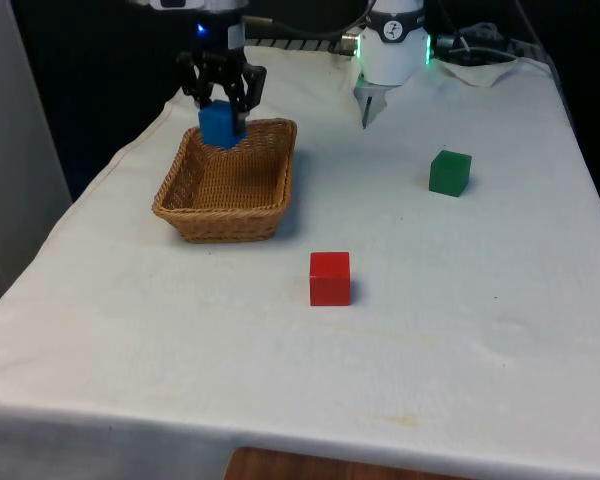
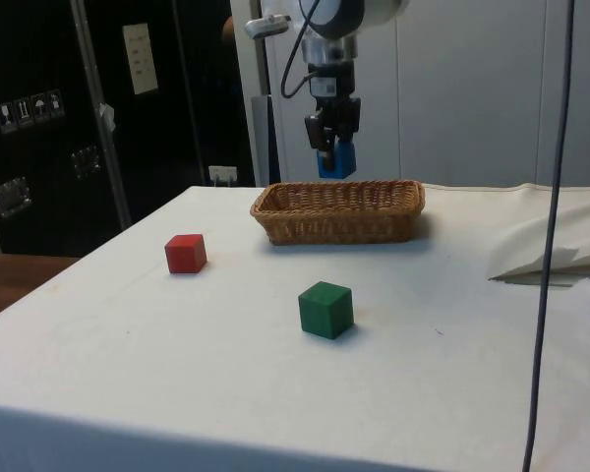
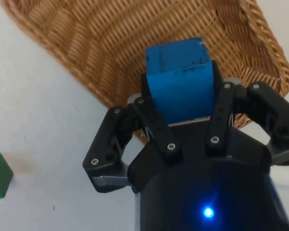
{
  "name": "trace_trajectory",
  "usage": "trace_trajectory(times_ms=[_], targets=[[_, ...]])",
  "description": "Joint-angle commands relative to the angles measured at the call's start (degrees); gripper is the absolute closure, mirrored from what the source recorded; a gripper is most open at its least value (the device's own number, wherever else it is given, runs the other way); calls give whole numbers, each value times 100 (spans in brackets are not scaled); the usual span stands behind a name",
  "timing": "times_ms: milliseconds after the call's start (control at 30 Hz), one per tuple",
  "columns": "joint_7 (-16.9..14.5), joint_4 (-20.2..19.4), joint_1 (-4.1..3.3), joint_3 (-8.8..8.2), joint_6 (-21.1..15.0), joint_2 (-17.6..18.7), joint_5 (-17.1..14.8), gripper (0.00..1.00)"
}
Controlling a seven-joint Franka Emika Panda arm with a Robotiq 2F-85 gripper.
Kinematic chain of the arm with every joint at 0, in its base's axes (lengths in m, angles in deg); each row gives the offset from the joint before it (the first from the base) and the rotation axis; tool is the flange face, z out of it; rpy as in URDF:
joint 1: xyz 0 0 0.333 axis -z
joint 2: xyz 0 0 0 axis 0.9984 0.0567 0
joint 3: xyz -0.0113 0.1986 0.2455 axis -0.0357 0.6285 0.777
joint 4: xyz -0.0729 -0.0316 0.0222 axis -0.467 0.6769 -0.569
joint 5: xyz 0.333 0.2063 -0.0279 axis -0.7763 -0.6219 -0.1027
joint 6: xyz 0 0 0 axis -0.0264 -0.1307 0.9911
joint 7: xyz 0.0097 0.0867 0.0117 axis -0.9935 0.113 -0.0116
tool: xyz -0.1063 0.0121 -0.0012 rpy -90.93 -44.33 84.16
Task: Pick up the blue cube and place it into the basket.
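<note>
While the hand [image 1: 221, 100] grips the blue cube [image 1: 219, 124] between its two fingers, it holds it in the air above the middle of the basket [image 1: 276, 190], clear of the wicker. In the side view the cube [image 2: 338, 157] hangs above the basket [image 2: 374, 224], high enough that it can pass over the woven wall without catching it. From the wrist, the cube [image 3: 180, 79] sits squarely between the fingers [image 3: 154, 120], with the basket's sloping inner wall [image 3: 115, 48] beneath and beyond it, so the hold looks firm and the cube level. It seems to hang over the basket's middle rather than the rim, so a short move down would probably make the drop safer. A red cube [image 1: 330, 278] and a green cube [image 1: 449, 172] stand on the worktop [image 1: 460, 330], well apart from the basket and out of the way.
</note>
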Motion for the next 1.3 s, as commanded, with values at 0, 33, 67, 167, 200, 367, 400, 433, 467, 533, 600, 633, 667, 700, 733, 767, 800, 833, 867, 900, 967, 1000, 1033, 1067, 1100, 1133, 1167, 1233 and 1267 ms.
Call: trace_trajectory(times_ms=[0, 33, 67, 167, 200, 367, 400, 433, 467, 533, 600, 633, 667, 700, 733, 767, 800, 833, 867, 900, 967, 1000, 1033, 1067, 1100, 1133, 1167, 1233, 1267], targets=[[-160, 29, 52, 29, 11, 11, -138, 100], [-201, 40, 46, 17, 17, 23, -160, 100], [-103, 46, 6, -23, 0, 46, -74, 100], [-269, 52, 29, -6, 23, 34, -201, 100], [-269, 52, 23, -17, 23, 40, -195, 100], [-218, 57, 6, -40, 11, 63, -138, 100], [-235, 57, 6, -34, 17, 52, -160, 100], [-229, 57, 6, -34, 11, 57, -155, 100], [-218, 57, 0, -34, 6, 63, -149, 100], [-206, 40, -17, -29, -40, 74, -149, 100], [-206, 23, -17, -17, -115, 97, -172, 100], [-206, 11, -17, -11, -155, 109, -178, 100], [-201, 23, -17, -29, -69, 92, -138, 100], [-206, -11, -17, -6, -218, 120, -189, 100], [-218, -63, -17, 11, -338, 138, -212, 100], [-218, -63, -17, 11, -338, 138, -212, 100], [-218, -86, -17, 17, -395, 149, -229, 100], [-229, -138, -11, 34, -533, 178, -258, 100], [-235, -160, -11, 40, -590, 195, -269, 100], [-235, -183, -6, 46, -642, 201, -281, 100], [-246, -241, 0, 63, -773, 229, -309, 100], [-195, -201, -29, 11, -659, 229, -206, 100], [-252, -258, 0, 69, -819, 241, -321, 100], [-264, -304, 6, 86, -934, 281, -355, 100], [-275, -321, 11, 92, -991, 298, -372, 100], [-281, -338, 11, 97, -1037, 321, -390, 100], [-286, -355, 17, 103, -1094, 344, -407, 100], [-206, -338, -29, 29, -1043, 372, -286, 100], [-298, -384, 23, 126, -1192, 390, -441, 100]])
